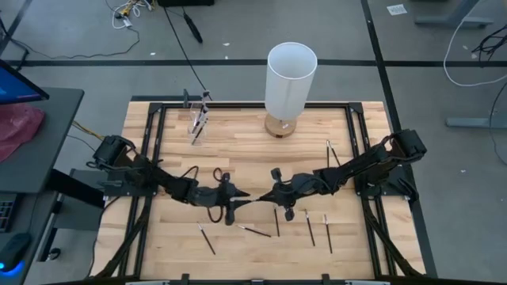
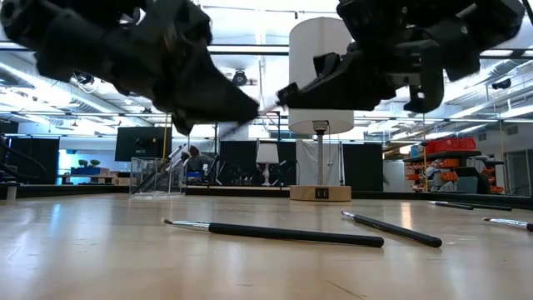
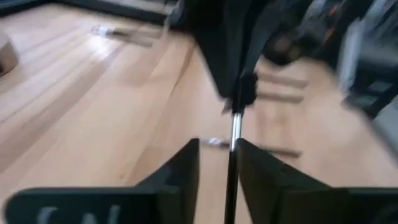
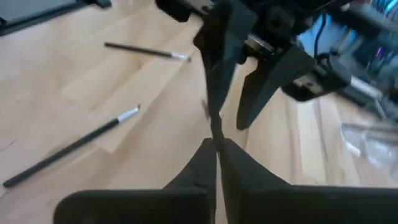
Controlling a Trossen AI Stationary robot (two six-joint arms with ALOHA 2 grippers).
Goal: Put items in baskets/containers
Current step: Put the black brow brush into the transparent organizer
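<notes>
Even, bright overhead light falls on the pale wooden worktop (image 1: 253,154), and shadows beneath the arms are soft and faint. In the low view ceiling strip lights glare and both arms loom as dark silhouettes. Both wrist views are smeared by motion blur, backgrounds unfocused.

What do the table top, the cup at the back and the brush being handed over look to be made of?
Table top: pale wood planks, matte, with visible grain and seams. Cup: clear, colourless, probably plastic or glass; the room shows through it. Brush between the left gripper and right gripper: dark handle, shiny silvery ferrule, probably metal; handle material unclear.
</notes>
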